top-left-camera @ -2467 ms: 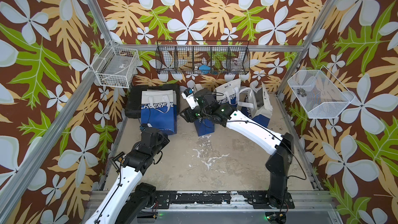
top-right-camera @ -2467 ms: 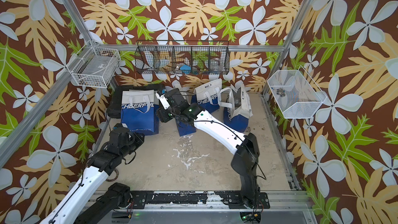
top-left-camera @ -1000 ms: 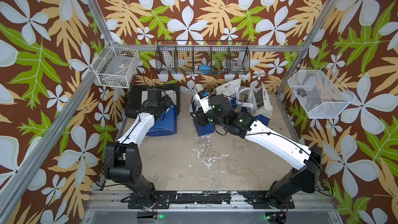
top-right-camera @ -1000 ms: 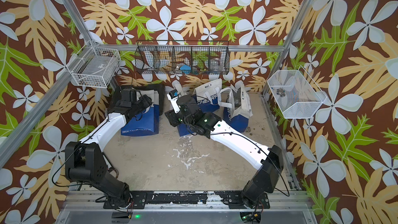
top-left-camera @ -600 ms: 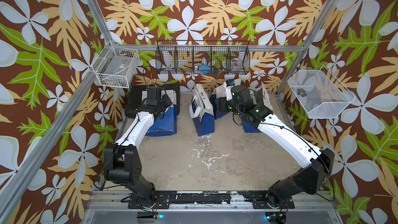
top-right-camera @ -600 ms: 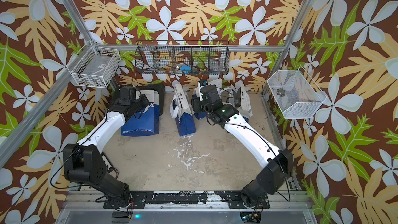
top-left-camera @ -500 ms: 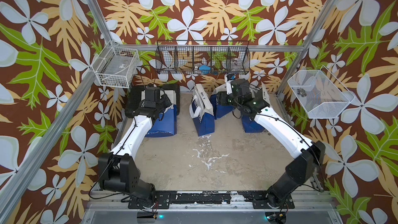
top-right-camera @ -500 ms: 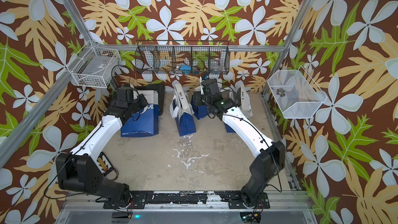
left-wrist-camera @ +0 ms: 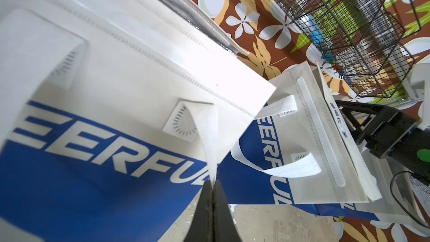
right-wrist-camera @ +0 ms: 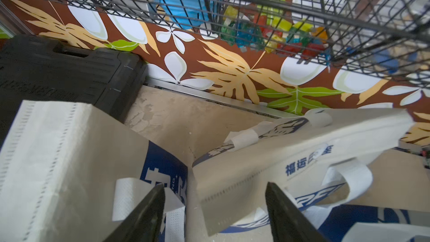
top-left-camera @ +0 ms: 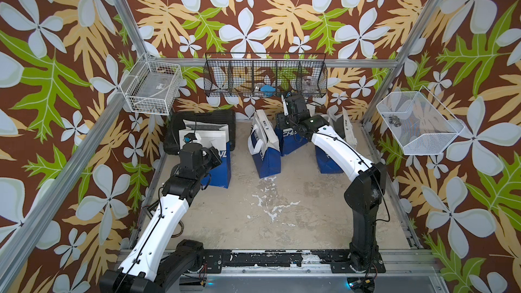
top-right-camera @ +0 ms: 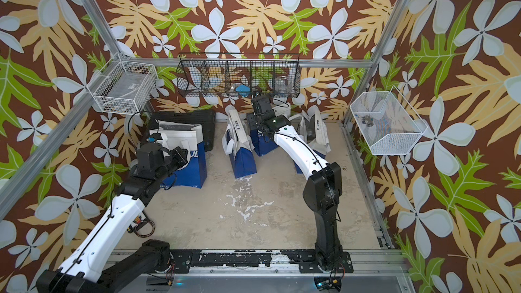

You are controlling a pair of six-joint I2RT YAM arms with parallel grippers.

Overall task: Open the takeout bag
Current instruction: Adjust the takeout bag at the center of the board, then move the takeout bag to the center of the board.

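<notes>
In both top views four blue-and-white bags stand in a row at the back of the desk [top-left-camera: 282, 207]. The left bag [top-left-camera: 210, 136] stands upright just in front of a black case [top-left-camera: 203, 115]. The left end effector [top-left-camera: 218, 152] is at the near face of that bag, by its white upper band. The right end effector [top-left-camera: 283, 119] is raised between the second bag [top-left-camera: 265, 147] and the third bag [top-left-camera: 290, 142]. The fourth bag [top-left-camera: 345, 129] leans beyond the right arm. A black basket [top-left-camera: 265, 77] hangs on the back wall, with a white basket [top-left-camera: 152, 91] on the left frame and a mesh basket [top-left-camera: 417, 125] on the right.

The other top view shows the left end effector [top-right-camera: 183, 147] against the left bag [top-right-camera: 189, 139], and the right end effector [top-right-camera: 252, 118] beside the second bag [top-right-camera: 236, 142].

In the left wrist view the left end effector [left-wrist-camera: 213, 182] is clenched on the handle [left-wrist-camera: 206, 133] of the left bag [left-wrist-camera: 93, 159], and the white strap is drawn taut to its tip. The second bag [left-wrist-camera: 309, 140] stands beyond.

In the right wrist view the right end effector [right-wrist-camera: 215, 185] is released and grasps nothing. Its fingers [right-wrist-camera: 149, 208] spread wide over the second bag [right-wrist-camera: 58, 159] and the tilted third bag [right-wrist-camera: 302, 150]. The case [right-wrist-camera: 58, 73] and the black basket [right-wrist-camera: 232, 8] lie behind.
</notes>
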